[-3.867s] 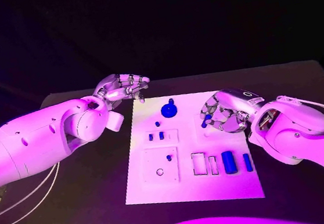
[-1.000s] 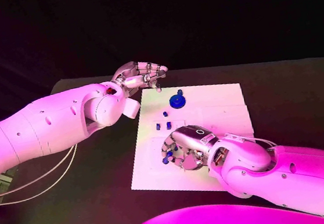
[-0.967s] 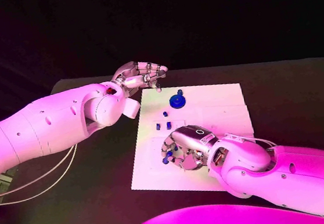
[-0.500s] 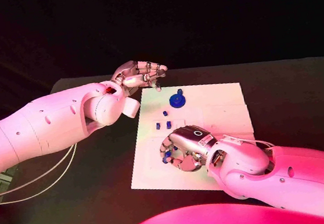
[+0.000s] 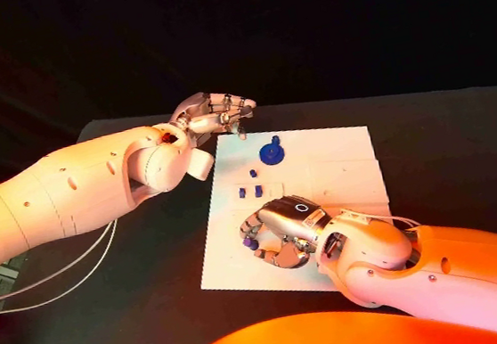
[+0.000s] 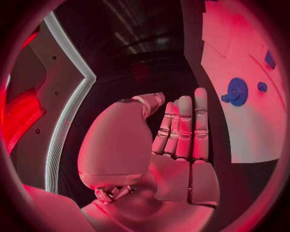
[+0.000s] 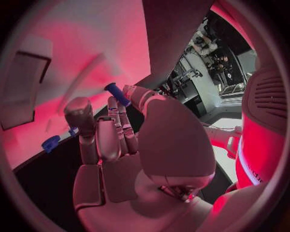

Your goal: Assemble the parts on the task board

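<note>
parts are partly assembled on the task board (image 5: 336, 152); a blue gear (image 5: 271, 153) is seated; a blue peg (image 7: 117, 94) is pinched by the right hand (image 5: 280, 232), not yet placed; the left hand (image 5: 215, 114) is held empty, fingers pressed together.

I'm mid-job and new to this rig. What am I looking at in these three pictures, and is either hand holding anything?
A robot with two white arms ending in silver hands. The square picture looks down from its head; each round one comes from a wrist camera. On the black table lies the white task board with small blue parts, including a toothed wheel. The right hand, over the board, pinches a blue peg in its fingers. The left hand holds nothing.
</note>
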`<state>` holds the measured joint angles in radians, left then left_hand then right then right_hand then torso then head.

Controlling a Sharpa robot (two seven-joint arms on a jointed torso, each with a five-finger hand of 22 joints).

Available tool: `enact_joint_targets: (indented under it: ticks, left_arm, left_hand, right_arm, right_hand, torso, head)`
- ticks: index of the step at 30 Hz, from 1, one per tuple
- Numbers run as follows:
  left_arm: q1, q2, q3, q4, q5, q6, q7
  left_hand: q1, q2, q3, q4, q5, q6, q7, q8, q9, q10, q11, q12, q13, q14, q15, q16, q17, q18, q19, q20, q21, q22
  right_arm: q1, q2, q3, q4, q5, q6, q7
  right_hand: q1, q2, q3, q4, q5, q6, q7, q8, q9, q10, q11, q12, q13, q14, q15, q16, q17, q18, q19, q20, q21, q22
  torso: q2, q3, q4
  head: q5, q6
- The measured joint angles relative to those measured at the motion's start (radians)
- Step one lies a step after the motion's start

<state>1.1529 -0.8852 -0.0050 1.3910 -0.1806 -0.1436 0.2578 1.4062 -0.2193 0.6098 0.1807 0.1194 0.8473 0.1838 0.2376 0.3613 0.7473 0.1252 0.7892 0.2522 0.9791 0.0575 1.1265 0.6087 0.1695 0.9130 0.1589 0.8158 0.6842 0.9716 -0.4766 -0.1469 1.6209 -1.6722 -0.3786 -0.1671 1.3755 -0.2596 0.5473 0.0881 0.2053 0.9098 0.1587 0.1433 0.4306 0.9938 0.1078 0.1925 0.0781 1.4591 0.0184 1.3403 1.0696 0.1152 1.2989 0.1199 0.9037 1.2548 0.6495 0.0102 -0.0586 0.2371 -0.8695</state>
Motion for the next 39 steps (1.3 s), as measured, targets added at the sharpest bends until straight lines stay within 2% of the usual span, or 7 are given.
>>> enact_joint_targets:
  ticks: [5,17,23,29,34,35,39]
  left_arm:
    - [0.000,0.000,0.000,0.000,0.000,0.001,-0.001]
    - [0.000,-0.002,0.000,0.000,0.000,0.002,-0.002]
    - [0.000,-0.004,0.000,-0.001,0.000,0.003,-0.002]
    - [0.000,-0.006,0.000,0.000,0.000,0.003,-0.002]
    - [-0.001,-0.013,0.000,0.003,0.000,0.003,-0.002]
    - [-0.001,-0.016,0.000,0.005,0.000,0.003,-0.001]
    - [-0.002,-0.025,-0.001,0.012,0.001,0.003,0.002]
  left_hand:
    - [-0.004,0.004,0.000,0.000,0.000,0.000,0.000,0.000,-0.001,0.000,0.000,0.000,-0.001,0.000,0.000,0.000,0.000,0.000,0.000,0.000,0.000,-0.001]
    - [-0.004,0.004,0.000,0.000,0.000,0.000,0.000,0.000,-0.001,0.000,0.000,0.000,-0.001,0.000,0.000,0.000,0.001,0.000,0.000,0.000,0.000,-0.001]
    - [-0.004,0.004,0.000,0.000,0.000,0.000,0.000,0.000,-0.001,0.000,0.000,0.000,-0.001,0.000,0.000,0.000,0.001,0.000,0.000,0.000,0.000,-0.001]
    - [-0.004,0.004,0.000,0.000,0.000,0.000,0.000,0.000,-0.001,0.000,0.000,0.000,-0.001,0.000,0.000,0.000,0.001,0.000,0.000,0.000,0.000,-0.001]
    - [-0.004,0.004,0.000,0.000,0.000,0.000,0.000,0.000,-0.001,0.000,0.000,0.000,-0.001,0.000,0.000,0.000,0.001,0.000,0.000,0.000,-0.004,-0.001]
    - [-0.004,0.004,0.000,0.000,0.000,0.000,0.000,0.000,-0.001,0.000,0.000,0.000,-0.001,0.000,0.000,0.000,0.001,0.000,0.000,0.000,-0.004,-0.001]
    - [-0.004,0.004,0.000,0.000,0.000,-0.004,0.004,0.000,-0.001,-0.004,0.004,0.000,-0.001,0.000,0.000,0.000,0.001,0.000,0.000,0.000,-0.004,-0.001]
  right_arm:
    - [-0.001,-0.001,-0.001,0.001,0.002,-0.004,0.006]
    - [-0.007,-0.036,0.000,0.022,0.008,-0.052,0.012]
    - [-0.003,-0.098,0.015,0.071,0.033,-0.095,0.031]
    - [0.049,-0.206,0.032,0.133,0.143,-0.135,0.081]
    - [0.110,-0.341,0.038,0.187,0.332,-0.143,0.109]
    - [0.120,-0.369,0.039,0.195,0.369,-0.141,0.110]
    - [0.142,-0.455,0.041,0.214,0.487,-0.122,0.103]
  right_hand:
    - [0.000,0.000,-0.039,-0.012,0.000,-0.052,-0.011,-0.028,-0.011,-0.061,0.010,0.030,-0.001,-0.012,0.012,-0.008,-0.022,0.000,-0.021,0.007,-0.050,-0.020]
    - [0.025,0.025,-0.122,-0.021,0.000,-0.073,-0.013,-0.037,-0.012,-0.163,0.022,0.113,0.011,-0.046,0.024,-0.017,-0.065,0.016,-0.062,0.023,-0.141,-0.053]
    - [0.040,0.040,-0.172,-0.015,0.000,-0.077,-0.013,-0.037,-0.012,-0.183,0.023,0.182,0.024,-0.046,0.024,-0.017,-0.067,0.016,-0.062,0.023,-0.141,-0.048]
    - [0.044,0.044,-0.155,-0.002,0.000,-0.033,0.016,-0.020,-0.010,-0.111,0.007,0.271,0.038,-0.019,0.010,0.010,-0.020,0.016,-0.009,0.008,-0.045,0.000]
    - [-0.009,0.030,-0.151,0.031,0.000,0.018,0.000,0.027,0.004,0.055,0.002,0.432,0.111,0.008,-0.020,0.041,0.047,0.014,0.052,-0.018,0.067,0.050]
    - [-0.027,0.027,-0.165,0.046,0.000,0.026,-0.009,0.044,0.011,0.091,-0.017,0.491,0.152,0.008,-0.029,0.048,0.059,-0.001,0.063,-0.025,0.086,0.052]
    - [-0.073,0.033,-0.207,0.110,0.000,0.020,-0.025,0.107,0.040,0.107,-0.043,0.748,0.405,0.006,-0.039,0.073,0.109,0.000,0.086,-0.041,0.132,0.053]
  torso:
    - [0.000,0.0000,-0.0001]
    - [0.000,0.0006,-0.0007]
    - [-0.001,0.0009,-0.0010]
    - [-0.002,0.0000,-0.0017]
    - [-0.003,-0.0012,-0.0033]
    - [-0.004,-0.0013,-0.0041]
    - [-0.007,-0.0019,-0.0080]
  head:
    - [-0.001,0.001]
    - [-0.004,0.003]
    - [-0.009,0.009]
    - [-0.026,0.020]
    - [-0.051,0.029]
    - [-0.054,0.030]
    - [-0.074,0.033]
